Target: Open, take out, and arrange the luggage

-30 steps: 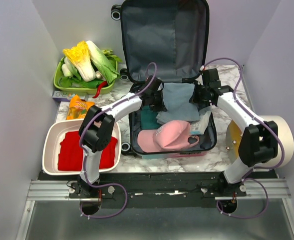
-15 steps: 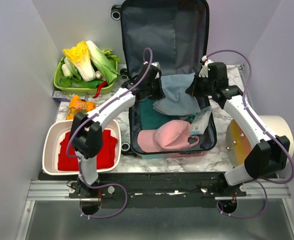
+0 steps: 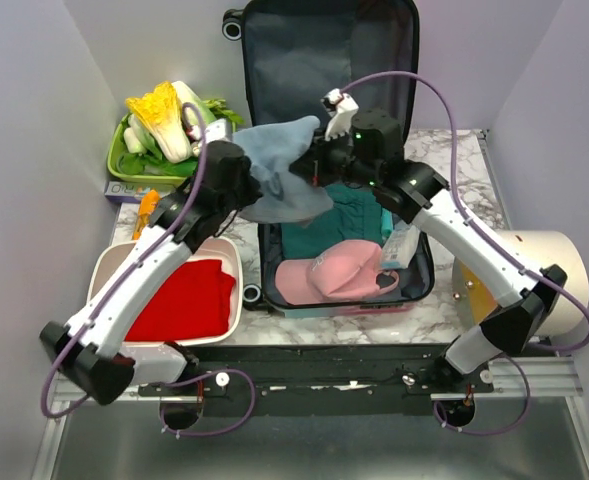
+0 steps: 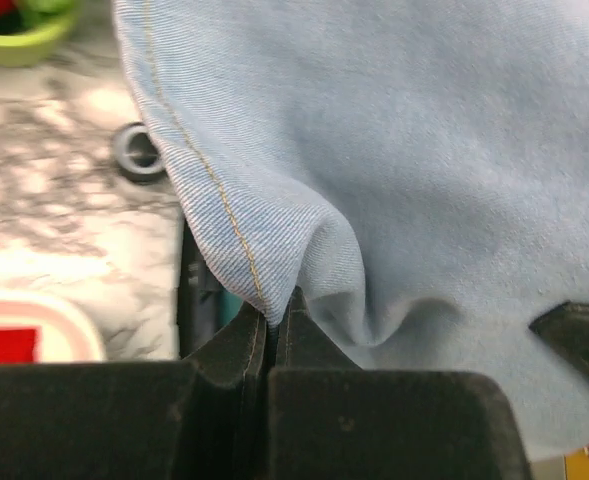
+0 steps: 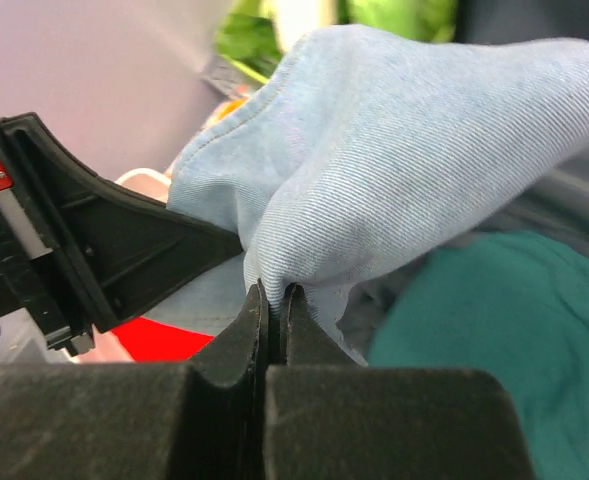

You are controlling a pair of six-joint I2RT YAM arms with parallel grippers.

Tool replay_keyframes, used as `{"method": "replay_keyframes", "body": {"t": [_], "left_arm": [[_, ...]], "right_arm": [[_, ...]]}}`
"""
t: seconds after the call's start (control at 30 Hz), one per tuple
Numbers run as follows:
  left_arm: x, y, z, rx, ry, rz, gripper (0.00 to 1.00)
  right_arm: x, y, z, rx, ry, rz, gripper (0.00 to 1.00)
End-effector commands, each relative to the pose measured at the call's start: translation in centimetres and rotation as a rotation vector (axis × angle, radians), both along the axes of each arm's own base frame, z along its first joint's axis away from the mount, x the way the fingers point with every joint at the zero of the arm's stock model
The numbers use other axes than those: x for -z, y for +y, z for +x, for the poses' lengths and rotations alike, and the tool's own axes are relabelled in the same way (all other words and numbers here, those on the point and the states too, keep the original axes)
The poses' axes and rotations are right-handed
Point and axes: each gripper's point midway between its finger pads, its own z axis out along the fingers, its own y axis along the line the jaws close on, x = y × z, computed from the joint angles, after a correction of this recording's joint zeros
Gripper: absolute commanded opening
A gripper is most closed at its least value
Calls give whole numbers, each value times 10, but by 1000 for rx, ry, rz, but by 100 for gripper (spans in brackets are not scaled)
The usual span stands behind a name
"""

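Left tool [image 4: 274,322] and right tool [image 5: 271,300] each pinch a fold of the pale denim garment [image 3: 279,185] above the luggage [image 3: 324,60], which lies open mid-way along the bench [image 3: 374,328]; the cloth looks light and limp, best gripped at its seams.

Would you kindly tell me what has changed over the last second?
The left gripper and the right gripper, both shut on the blue denim garment, have lifted it up from the luggage and swung it left, towards the white basin, uncovering a teal garment. The pink cap and the red cloth stayed put.
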Motion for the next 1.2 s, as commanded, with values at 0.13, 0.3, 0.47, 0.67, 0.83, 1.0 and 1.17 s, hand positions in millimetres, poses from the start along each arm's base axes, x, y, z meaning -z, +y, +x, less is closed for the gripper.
{"method": "replay_keyframes", "body": {"t": [0.13,0.3,0.47,0.67,0.83,1.0,1.17], "left_arm": [[-15,143,-70,-454,-14,60,0],[10,197,-101,-624,109,122,0],[24,227,-120,-734,158,171,0],[73,242,-132,-784,292,231,0],[117,251,-150,-834,395,252,0],[149,253,-167,-857,462,246,23],[144,261,-177,-942,466,242,99]], "right_arm": [[-40,134,-60,-205,-10,195,1],[-23,205,-87,-258,53,225,1],[33,258,-125,-288,145,205,1],[98,260,-140,-192,284,197,1],[157,247,-150,-157,376,133,1],[207,238,-160,-158,439,56,1],[222,221,-157,-108,427,12,14]]}}
